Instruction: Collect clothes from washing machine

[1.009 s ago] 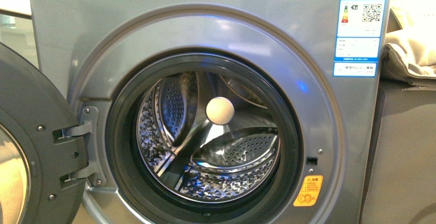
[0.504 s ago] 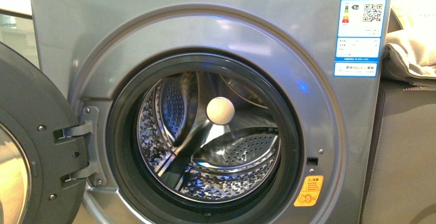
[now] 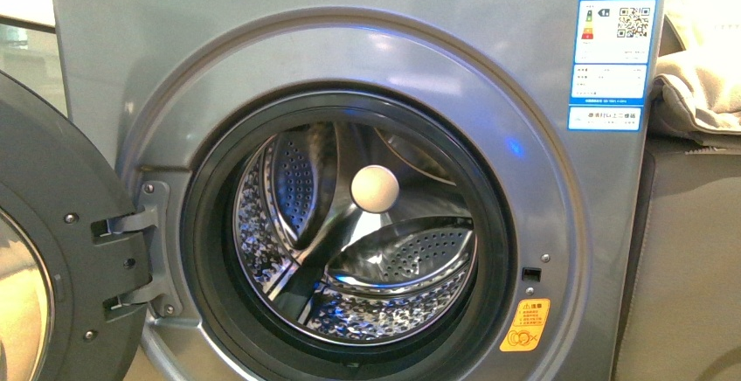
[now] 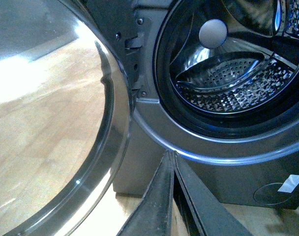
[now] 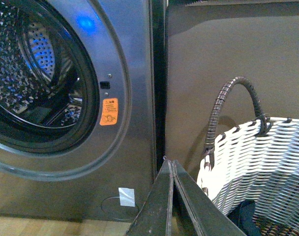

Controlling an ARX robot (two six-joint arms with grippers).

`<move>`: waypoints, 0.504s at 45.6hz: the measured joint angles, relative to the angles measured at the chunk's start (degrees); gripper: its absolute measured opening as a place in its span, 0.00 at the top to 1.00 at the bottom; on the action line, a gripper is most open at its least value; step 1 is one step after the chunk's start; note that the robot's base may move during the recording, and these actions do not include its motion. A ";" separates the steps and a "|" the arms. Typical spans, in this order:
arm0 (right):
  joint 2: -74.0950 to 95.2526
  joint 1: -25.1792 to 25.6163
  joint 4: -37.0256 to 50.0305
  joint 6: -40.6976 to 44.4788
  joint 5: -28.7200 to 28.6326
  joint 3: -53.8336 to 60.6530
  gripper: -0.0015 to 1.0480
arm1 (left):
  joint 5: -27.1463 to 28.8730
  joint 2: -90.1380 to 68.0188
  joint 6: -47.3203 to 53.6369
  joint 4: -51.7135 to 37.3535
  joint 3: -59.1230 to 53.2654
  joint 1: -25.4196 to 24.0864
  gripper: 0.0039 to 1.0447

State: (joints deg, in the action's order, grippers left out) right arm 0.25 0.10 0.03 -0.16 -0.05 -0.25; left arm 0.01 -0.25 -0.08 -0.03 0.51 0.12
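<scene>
The washing machine point(image 3: 349, 75) fills the front view, its door point(image 3: 52, 259) swung open at the lower left, the steel drum point(image 3: 358, 241) bare. My left gripper point(image 4: 172, 153) and right gripper point(image 5: 171, 162) both have their jaws pressed together. The clothes point(image 5: 243, 216) show as a dark scrap inside the woven basket point(image 5: 267, 157), lower right of my right wrist view.

Brushed silver metal washing machine point(image 3: 131, 66), glossy perforated steel drum point(image 3: 384, 311).

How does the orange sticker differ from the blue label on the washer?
The orange sticker is small and sits low, right of the drum opening; the blue label is much larger and sits at the washer's top right corner. The sticker is one piece; the label has blue-and-white panels. Both are on the front panel.
</scene>
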 joint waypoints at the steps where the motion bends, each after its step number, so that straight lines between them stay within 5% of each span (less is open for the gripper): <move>1: 0.00 0.00 0.00 0.00 0.00 0.00 0.98 | 0.00 0.00 0.00 0.00 0.00 0.00 0.97; 23: 0.00 0.00 0.00 0.00 0.00 0.00 0.98 | 0.00 0.00 0.00 0.00 0.00 0.00 0.97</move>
State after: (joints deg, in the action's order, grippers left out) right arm 0.25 0.10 0.03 -0.16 -0.05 -0.25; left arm 0.01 -0.25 -0.08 -0.03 0.51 0.12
